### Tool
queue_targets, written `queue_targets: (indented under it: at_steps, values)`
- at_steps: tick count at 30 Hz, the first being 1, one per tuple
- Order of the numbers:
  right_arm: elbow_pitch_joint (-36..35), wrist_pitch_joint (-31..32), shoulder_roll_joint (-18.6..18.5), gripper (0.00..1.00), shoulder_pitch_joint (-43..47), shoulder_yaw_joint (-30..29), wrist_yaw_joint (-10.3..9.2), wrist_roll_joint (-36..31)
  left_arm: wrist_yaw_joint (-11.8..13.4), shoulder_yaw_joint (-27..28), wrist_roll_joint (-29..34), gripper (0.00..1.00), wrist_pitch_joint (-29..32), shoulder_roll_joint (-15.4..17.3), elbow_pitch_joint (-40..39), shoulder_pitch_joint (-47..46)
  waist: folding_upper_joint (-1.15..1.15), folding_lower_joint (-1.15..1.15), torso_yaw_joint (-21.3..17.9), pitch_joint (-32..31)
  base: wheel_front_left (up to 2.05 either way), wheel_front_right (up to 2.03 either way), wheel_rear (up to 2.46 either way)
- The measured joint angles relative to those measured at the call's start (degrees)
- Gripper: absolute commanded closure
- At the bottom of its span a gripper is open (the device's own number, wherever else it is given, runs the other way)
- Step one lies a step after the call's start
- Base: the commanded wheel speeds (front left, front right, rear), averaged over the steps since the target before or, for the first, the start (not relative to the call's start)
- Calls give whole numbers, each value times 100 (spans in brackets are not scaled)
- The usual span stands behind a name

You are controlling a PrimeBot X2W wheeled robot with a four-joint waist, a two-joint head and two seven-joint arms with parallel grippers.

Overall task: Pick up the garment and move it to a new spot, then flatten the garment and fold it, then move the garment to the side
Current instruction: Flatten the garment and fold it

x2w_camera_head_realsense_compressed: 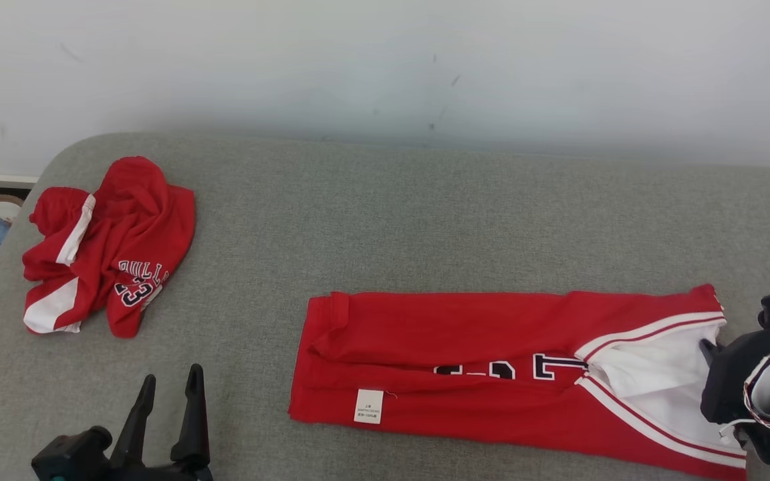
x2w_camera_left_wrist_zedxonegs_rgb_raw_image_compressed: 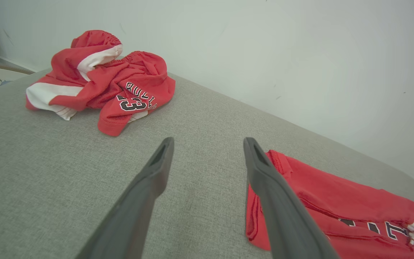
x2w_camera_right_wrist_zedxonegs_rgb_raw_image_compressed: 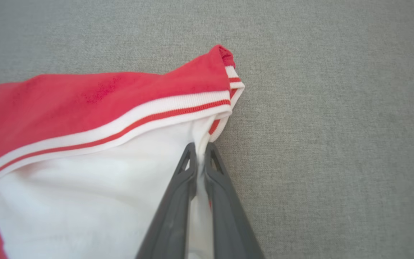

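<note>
Here the right gripper (x2w_camera_right_wrist_zedxonegs_rgb_raw_image_compressed: 200, 145) clamps the white edge of the flattened red basketball garment (x2w_camera_head_realsense_compressed: 458, 334), while the left gripper (x2w_camera_head_realsense_compressed: 172, 373) stands wide apart.

The garment (x2w_camera_head_realsense_compressed: 465, 334) is red, with a white inside showing through the neck opening, edged in white-and-red stripes, dark lettering outlined in white, and a white label (x2w_camera_head_realsense_compressed: 368, 405). The crumpled garment (x2w_camera_head_realsense_compressed: 111, 247) is red and white too; its dark number looks like 23. The tabletop (x2w_camera_head_realsense_compressed: 385, 220) is a grey weave.

Bare test rm, prob. lab: grey fabric-covered bench (x2w_camera_head_realsense_compressed: 425, 220) w/ rounded corner, against plain scuffed white wall (x2w_camera_head_realsense_compressed: 291, 60).
</note>
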Motion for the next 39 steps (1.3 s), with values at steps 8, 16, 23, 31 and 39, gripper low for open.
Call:
queue_targets:
  at_steps: [8, 16, 23, 31, 39]
  values:
    - [-713, -309, 238, 100, -58, -3, 333, 146, 0, -18, 1, 0, 20, -8, 7, 2, 0, 0, -219, -60, 0, 0, 0]
    - [-1750, -382, 602, 100, -108, 231, 586, 164, 0, -111, 2, 0, 84, -70, 90, -1, 0, 0, -338, -179, 0, 0, 0]
    - [-2440, -215, 929, 100, -101, 539, 635, 219, -8, -247, 11, 0, 170, -164, 172, -31, 0, 0, -310, -237, 0, 0, 0]
    - [-2652, 86, 1233, 100, -116, 927, 531, 112, -15, -387, 53, 0, 220, -313, 238, -203, 0, 0, -99, -202, 0, 0, 0]
    - [-2468, 328, 1557, 100, -397, 1105, 371, -1, -76, -489, 53, 0, 227, -443, 382, -364, 0, 0, 227, -143, 0, 0, 0]
